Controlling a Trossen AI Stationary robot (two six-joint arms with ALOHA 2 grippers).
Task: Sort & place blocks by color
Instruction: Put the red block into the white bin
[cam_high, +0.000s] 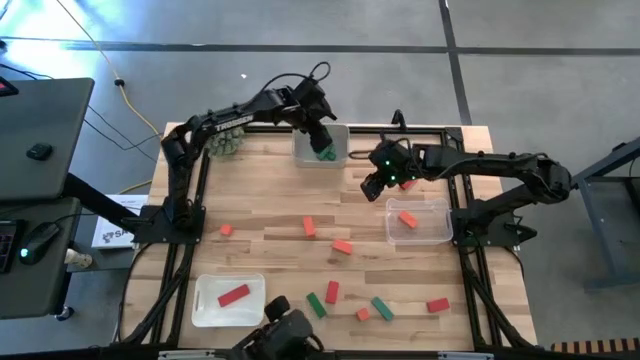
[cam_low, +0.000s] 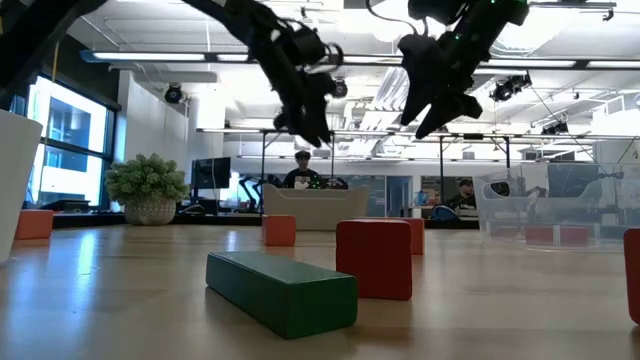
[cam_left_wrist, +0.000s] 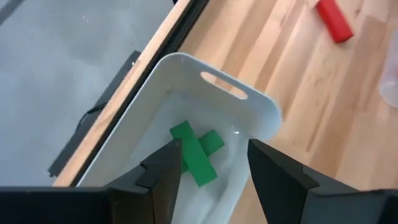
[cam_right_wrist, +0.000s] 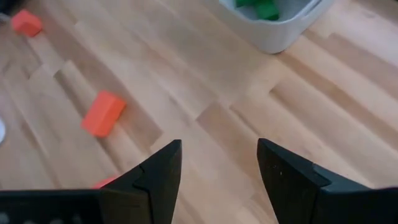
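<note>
High view showed one wooden table (cam_high: 270, 190) with two arms over its far half. Three trays sat on it: a white one (cam_high: 307, 150) at twelve o'clock against the far edge, a clear one (cam_high: 432, 228) at three o'clock, a white one (cam_high: 210, 300) at seven o'clock by the near edge. The left gripper (cam_high: 322, 139) hung over the far tray, jaws spread and empty; two crossed green blocks (cam_left_wrist: 196, 151) lay inside. The right gripper (cam_high: 377, 182) hovered over bare wood between the far and clear trays, jaws spread, holding nothing. The clear tray held one orange block (cam_high: 407, 217), the near tray one red block (cam_high: 233, 295). Loose on the wood lay about nine blocks (cam_high: 342, 246): seven red or orange, two green, mostly at five and six o'clock. The centre-left stayed open.
</note>
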